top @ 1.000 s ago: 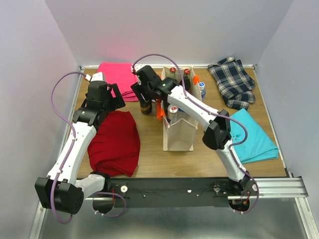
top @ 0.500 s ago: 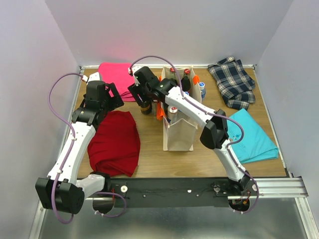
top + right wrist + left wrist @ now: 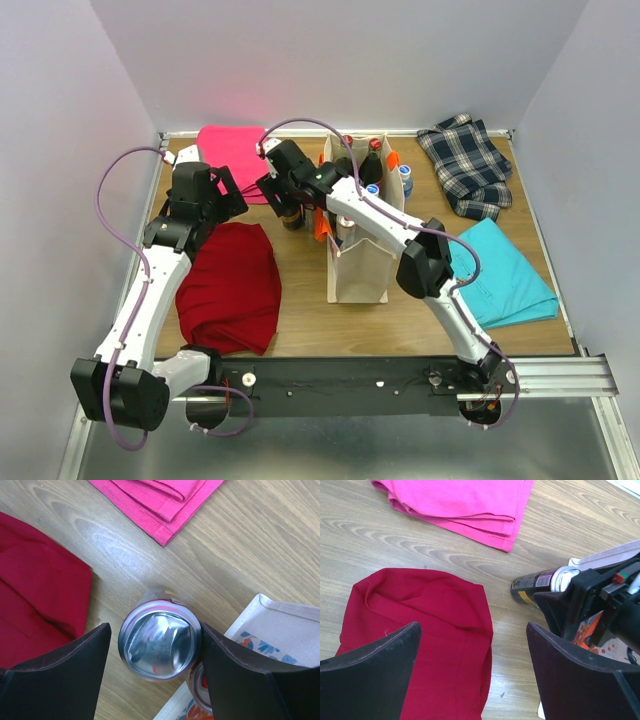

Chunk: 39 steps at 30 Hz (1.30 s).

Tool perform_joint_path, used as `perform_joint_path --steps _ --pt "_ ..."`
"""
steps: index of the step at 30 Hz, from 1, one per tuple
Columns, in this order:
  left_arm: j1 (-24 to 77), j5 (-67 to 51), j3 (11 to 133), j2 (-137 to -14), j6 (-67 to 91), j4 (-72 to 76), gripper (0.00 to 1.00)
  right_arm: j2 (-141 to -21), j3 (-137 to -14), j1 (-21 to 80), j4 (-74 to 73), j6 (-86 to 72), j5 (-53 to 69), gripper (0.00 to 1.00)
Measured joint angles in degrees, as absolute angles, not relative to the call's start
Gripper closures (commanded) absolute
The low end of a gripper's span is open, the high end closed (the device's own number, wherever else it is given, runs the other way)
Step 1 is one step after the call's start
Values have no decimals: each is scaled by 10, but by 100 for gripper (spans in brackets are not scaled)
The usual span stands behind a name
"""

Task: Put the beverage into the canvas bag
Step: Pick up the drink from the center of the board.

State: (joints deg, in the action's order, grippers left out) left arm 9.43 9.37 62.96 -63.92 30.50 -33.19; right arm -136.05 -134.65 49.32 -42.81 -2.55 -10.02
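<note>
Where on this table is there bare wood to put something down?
Bare wood lies between the red cloth and the canvas bag, and along the front edge before the bag. A smaller patch sits between the bag and the plaid cloth. It is crowded around the can, which the right gripper straddles.

Lit brightly and evenly from overhead, with only soft, short shadows under the arms and beside the canvas bag [image 3: 360, 272]. Throws a faint pink glow onto the back wall [image 3: 245, 105] above the pink cloth [image 3: 232, 148]. Renders the wood grain sharp in both wrist views, while softening the near black fingers [image 3: 60, 675]. Catches a bright sheen on the can [image 3: 160, 647] lid and a pale glare on the tabletop [image 3: 102, 535].
</note>
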Motion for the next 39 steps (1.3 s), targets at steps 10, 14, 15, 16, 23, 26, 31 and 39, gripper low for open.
perform_joint_path --steps 10,14,15,16,23,26,31,39 --pt "94 93 629 -630 305 -332 5 -1365 -1346 491 -423 -41 -113 88" --pt "94 93 628 -629 305 -332 5 -1365 -1346 491 -423 -44 -116 99" --pt "94 93 628 -629 305 -332 5 -1365 -1346 491 -423 -44 -116 99" --pt "94 93 628 -629 305 -332 5 -1365 -1346 491 -423 -44 -117 99" --pt "94 86 622 -629 305 -331 5 -1365 -1348 491 -424 -45 -118 99" --pt "94 82 622 -629 305 -331 5 -1365 -1350 491 -427 -45 -120 99" --pt "94 78 621 -629 305 -331 5 -1365 -1359 491 -433 -50 -125 99" --pt "94 70 621 -629 305 -331 5 -1363 -1367 490 -433 -57 -126 99"
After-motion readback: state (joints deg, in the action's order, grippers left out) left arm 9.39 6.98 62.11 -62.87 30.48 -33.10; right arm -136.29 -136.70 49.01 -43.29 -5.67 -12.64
